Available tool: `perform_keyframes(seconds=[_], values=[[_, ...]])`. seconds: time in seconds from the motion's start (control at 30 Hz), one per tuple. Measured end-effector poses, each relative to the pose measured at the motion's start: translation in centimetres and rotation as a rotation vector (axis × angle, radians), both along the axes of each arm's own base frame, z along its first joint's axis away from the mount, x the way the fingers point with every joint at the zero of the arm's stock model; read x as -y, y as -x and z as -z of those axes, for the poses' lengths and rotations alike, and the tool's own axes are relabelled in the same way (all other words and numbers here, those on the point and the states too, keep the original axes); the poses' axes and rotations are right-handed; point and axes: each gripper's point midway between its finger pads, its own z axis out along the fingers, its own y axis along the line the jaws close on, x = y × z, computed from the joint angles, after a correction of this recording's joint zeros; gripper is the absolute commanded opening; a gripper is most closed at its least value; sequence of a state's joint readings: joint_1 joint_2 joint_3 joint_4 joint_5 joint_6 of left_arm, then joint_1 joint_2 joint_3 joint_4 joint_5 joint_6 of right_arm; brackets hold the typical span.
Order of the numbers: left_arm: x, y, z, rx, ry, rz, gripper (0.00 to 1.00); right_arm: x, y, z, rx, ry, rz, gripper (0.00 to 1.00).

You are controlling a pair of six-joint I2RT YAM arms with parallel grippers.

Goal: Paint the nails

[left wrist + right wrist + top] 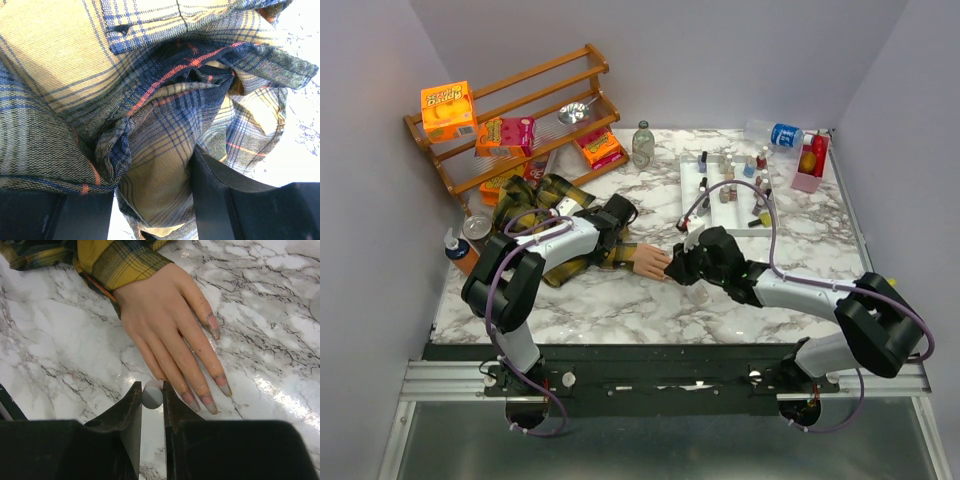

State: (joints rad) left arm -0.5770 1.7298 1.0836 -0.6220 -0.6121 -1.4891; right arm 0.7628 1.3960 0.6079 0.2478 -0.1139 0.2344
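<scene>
The peach mannequin hand [650, 261] lies flat on the marble, sticking out of a yellow-and-black plaid sleeve [545, 205]. In the right wrist view the hand [160, 305] points towards me, and its long nails [223, 385] show smudged pinkish polish. My right gripper [152, 396] is shut on a small grey-white polish brush cap [152, 394], held right at the tip of the little finger; the brush itself is hidden. It does not show in the top view [678, 265]. My left gripper [152, 200] is shut on a bunched fold of the sleeve [150, 100], behind the wrist [610, 240].
A white tray [692, 200] with several polish bottles stands behind the right arm. A wooden rack [520, 75] with boxes is at the back left. A glass bottle [642, 143], a pink box [810, 160] and a lying water bottle [775, 133] are at the back. An orange bottle [460, 250] stands at the left edge.
</scene>
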Motion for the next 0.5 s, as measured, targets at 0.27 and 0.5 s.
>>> perform_keyframes(seconds=[0.27,0.5], values=[[0.00,0.00,0.00,0.000,0.000,0.000,0.54,-0.03,-0.22,0.61,-0.013,0.025,0.010,0.01],[0.00,0.00,0.00,0.000,0.000,0.000,0.54,-0.10,-0.46,0.77,-0.015,0.032,0.015,0.01]])
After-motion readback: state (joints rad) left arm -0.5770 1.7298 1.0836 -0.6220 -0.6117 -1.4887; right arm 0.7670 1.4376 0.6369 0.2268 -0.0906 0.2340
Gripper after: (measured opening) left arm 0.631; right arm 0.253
